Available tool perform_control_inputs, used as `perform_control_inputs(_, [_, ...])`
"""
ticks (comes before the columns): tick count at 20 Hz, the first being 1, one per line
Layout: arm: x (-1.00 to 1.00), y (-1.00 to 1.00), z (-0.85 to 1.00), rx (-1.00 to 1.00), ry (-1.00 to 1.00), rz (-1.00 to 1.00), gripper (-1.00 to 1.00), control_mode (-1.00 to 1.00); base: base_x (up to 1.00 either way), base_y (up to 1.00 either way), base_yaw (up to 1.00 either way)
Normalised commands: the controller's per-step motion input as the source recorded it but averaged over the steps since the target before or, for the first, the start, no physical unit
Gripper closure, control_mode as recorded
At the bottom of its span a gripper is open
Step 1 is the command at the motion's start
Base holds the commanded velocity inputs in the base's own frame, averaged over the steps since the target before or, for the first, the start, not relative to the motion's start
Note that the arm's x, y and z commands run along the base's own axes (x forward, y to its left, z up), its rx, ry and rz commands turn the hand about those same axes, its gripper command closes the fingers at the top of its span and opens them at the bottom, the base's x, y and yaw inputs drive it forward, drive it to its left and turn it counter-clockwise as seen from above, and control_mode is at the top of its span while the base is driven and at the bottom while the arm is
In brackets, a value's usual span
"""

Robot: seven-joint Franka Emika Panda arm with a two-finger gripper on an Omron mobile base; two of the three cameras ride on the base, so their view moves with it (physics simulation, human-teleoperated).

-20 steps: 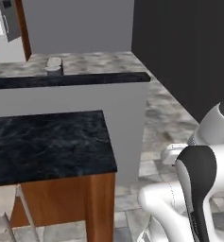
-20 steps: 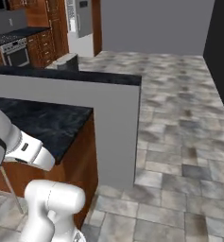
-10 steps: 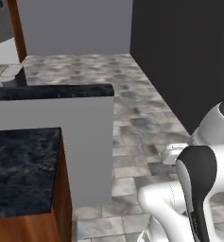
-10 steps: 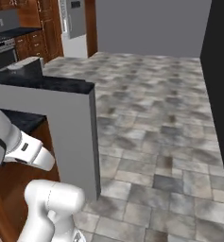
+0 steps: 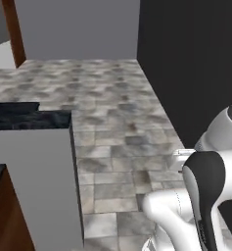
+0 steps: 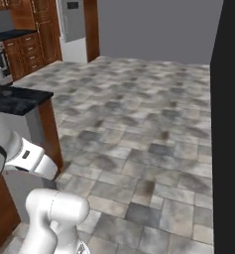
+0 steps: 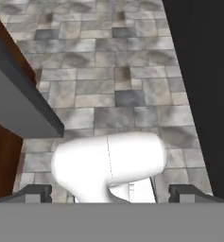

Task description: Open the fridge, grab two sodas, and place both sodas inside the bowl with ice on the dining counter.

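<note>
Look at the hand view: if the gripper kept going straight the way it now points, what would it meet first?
The open gripper points down. Straight ahead lies the robot's own white body, and past that the grey stone floor. The counter's grey wall sits off to one side, likely outside that line, though depth is hard to judge.

Floor (image 5: 117,103): runs ahead of the base to the back wall (image 5: 78,29). Dining counter (image 5: 29,119): left of the floor, end toward the base. Fridge (image 6: 72,22): far left, before the back wall, cabinets (image 6: 39,49) to its left. Dark wall (image 5: 196,73): along the right.
</note>
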Motion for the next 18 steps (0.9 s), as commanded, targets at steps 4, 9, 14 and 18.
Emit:
perform_control_inputs(4, [0.0,0.0,0.0,0.0,0.0,0.0,-1.0,1.0,1.0,-0.75,0.22])
perform_control_inputs(9, [0.0,0.0,0.0,0.0,0.0,0.0,-1.0,1.0,1.0,-0.55,0.24])
perform_control_inputs(14, [0.0,0.0,0.0,0.0,0.0,0.0,-1.0,1.0,1.0,-0.36,0.23])
perform_control_inputs(18, [0.0,0.0,0.0,0.0,0.0,0.0,-1.0,1.0,1.0,-0.4,0.29])
